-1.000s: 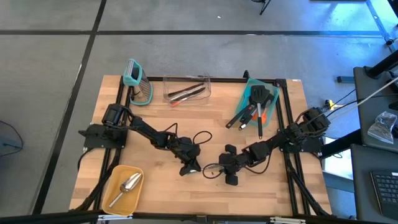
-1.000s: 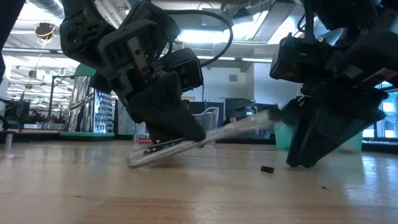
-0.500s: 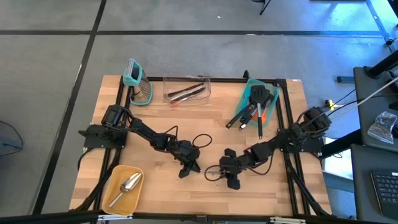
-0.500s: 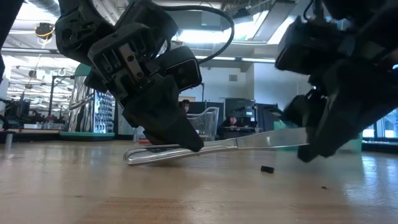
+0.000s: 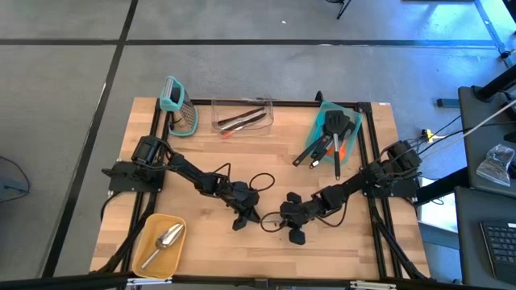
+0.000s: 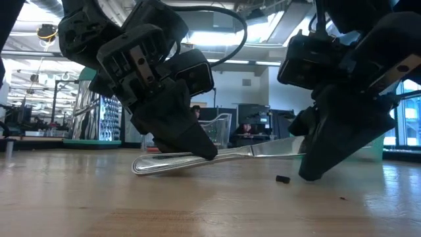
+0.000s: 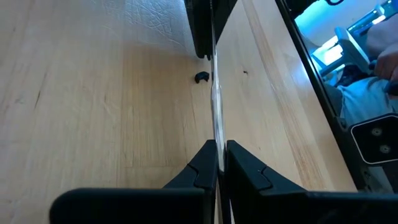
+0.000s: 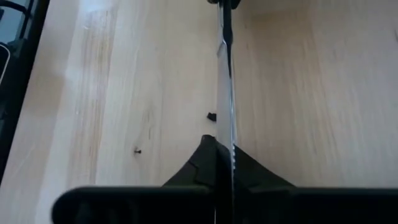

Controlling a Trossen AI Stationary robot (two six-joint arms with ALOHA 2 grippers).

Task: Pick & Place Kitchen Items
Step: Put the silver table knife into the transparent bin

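Silver table knife (image 6: 223, 157) spans low over the wooden table (image 5: 201, 153) at centre front, left gripper (image 6: 197, 148) clamped on its handle end, right gripper (image 6: 309, 172) pinching the blade

Metal utensil (image 6: 217, 157): thin and silvery; a table knife. Its handle end sticks out past the left gripper (image 6: 197, 150) and its blade end is covered by the right gripper (image 6: 308, 170) in the low view; barely discernible between them from above.

Clear bin (image 5: 242, 115): dark slender contents, too small to identify.

Teal tray (image 5: 352, 133): black-handled utensils overlapping; exact count unclear; an orange piece mostly buried beneath them.

Small black fragment (image 6: 282, 178): on the tabletop, nature undeterminable.

Room beyond table, low view: blurred figures, details illegible.

Both arms: upper portions cut off at the low view's top edge.
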